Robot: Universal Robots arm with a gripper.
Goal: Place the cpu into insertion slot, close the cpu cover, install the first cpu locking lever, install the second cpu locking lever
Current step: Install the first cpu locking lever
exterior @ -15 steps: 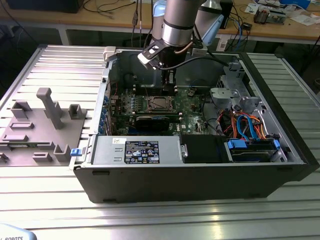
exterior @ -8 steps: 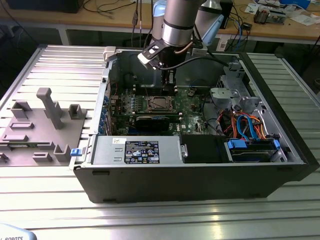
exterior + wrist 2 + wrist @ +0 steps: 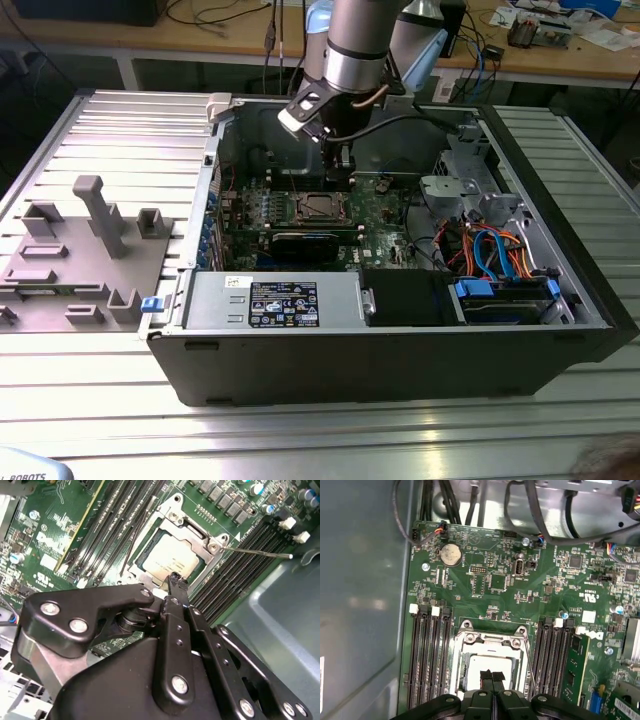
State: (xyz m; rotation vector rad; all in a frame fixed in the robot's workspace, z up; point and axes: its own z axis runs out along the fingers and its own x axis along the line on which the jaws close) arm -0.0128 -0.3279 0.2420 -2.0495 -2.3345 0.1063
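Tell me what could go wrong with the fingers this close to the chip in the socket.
The shut black fingers hang just over the silver-grey square cpu; an off-centre push might scratch it. The thin wire lever juts free over the black memory slots and might snag or bend.

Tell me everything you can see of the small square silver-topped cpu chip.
The cpu is a flat square chip with a pale matte metal top. It lies level within the cut-out of the silvery metal cpu cover. The black gripper, shut, hangs over one edge; contact cannot be told.
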